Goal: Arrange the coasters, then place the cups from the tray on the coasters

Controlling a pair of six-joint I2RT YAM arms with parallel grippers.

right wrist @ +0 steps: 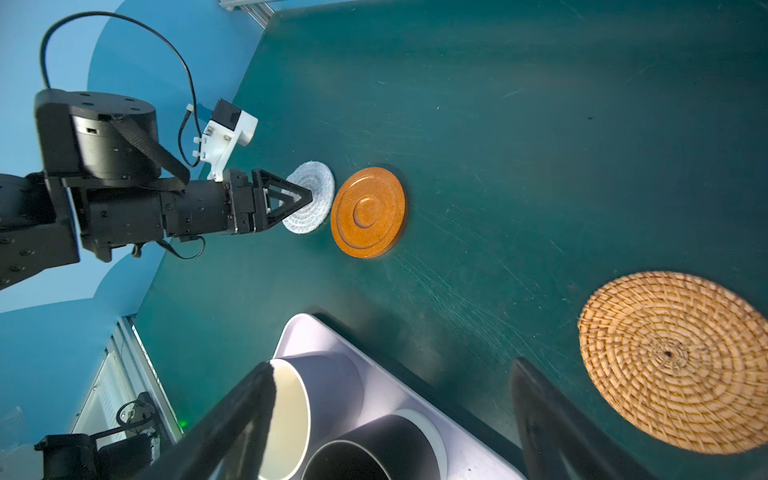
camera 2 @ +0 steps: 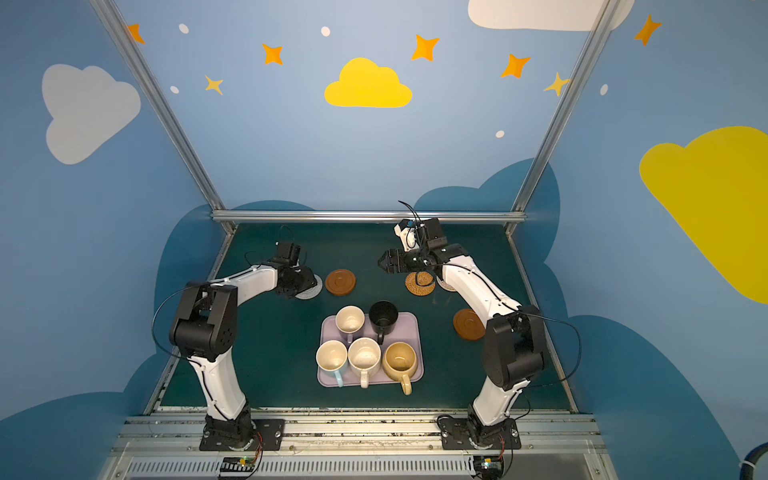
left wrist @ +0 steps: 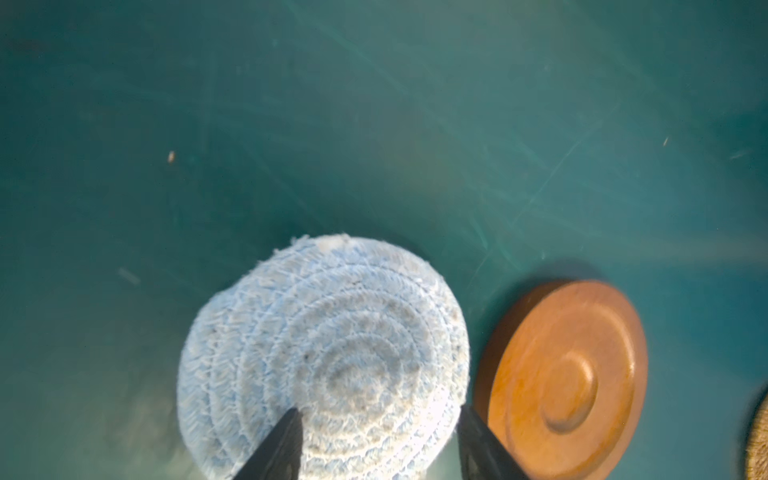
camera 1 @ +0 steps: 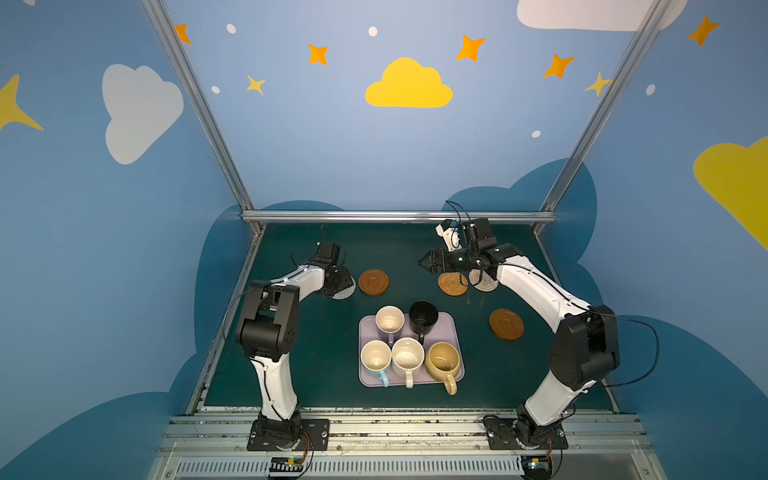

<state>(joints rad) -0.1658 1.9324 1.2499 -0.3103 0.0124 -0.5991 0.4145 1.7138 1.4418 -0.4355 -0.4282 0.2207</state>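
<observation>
The grey coaster (left wrist: 324, 332) is a round coil of pale yarn with a frayed rim, lying flat at the lower middle of the left wrist view. The left gripper (left wrist: 378, 411) points down at it with fingers parted, one tip over the weave and the other at its edge, clamping nothing. Just beside it lies a brown coaster (left wrist: 569, 378), smooth wood with turned rings. In a top view both sit left of centre, the orange coaster (camera 1: 452, 283) and cream coaster (camera 1: 484, 282) lie right of centre, partly under the right arm, and a second brown coaster (camera 1: 506, 324) lies lower right. The right gripper (camera 1: 422, 262) hangs above the table with fingers spread wide and empty. The lilac tray (camera 1: 451, 328) sits at centre, holding the lilac mug (camera 1: 390, 319), black mug (camera 1: 423, 318), blue mug (camera 1: 376, 358), speckled mug (camera 1: 408, 356) and mustard mug (camera 1: 444, 360), all upright. The table (camera 1: 311, 374) is dark green and scuffed with fine scratches. The walls (camera 1: 291, 145) are blue, painted with clouds and stars and framed by aluminium rails.
</observation>
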